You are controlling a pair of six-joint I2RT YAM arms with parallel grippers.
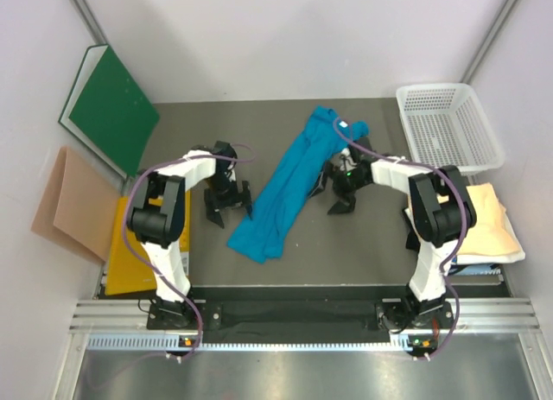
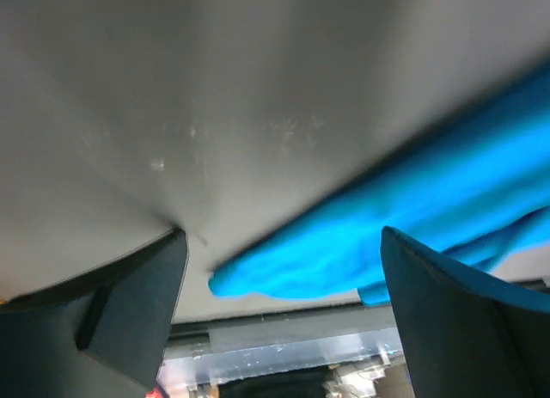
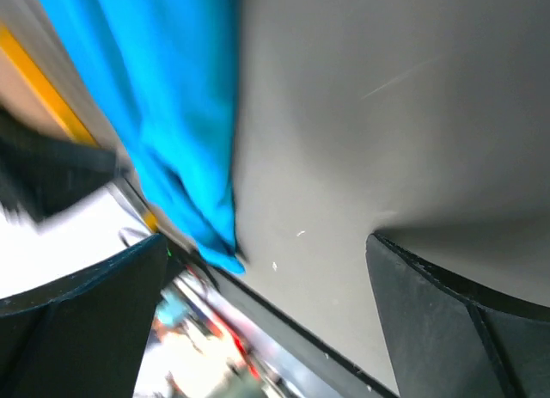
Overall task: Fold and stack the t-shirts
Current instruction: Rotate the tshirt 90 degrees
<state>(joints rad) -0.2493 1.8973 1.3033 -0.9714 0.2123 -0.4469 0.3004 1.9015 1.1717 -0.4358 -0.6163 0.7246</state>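
The teal-blue t-shirt (image 1: 289, 186) lies bunched into a long diagonal strip in the middle of the grey table (image 1: 363, 244), running from the far centre toward the near left. The left gripper (image 1: 230, 212) hangs just beside the strip's left edge with its fingers spread and holding nothing. The right gripper (image 1: 331, 197) sits just off the right edge, likewise spread and empty. The cream-tan t-shirt (image 1: 488, 223) rests at the table's right edge, near the white basket (image 1: 449, 123) and partly behind the right arm.
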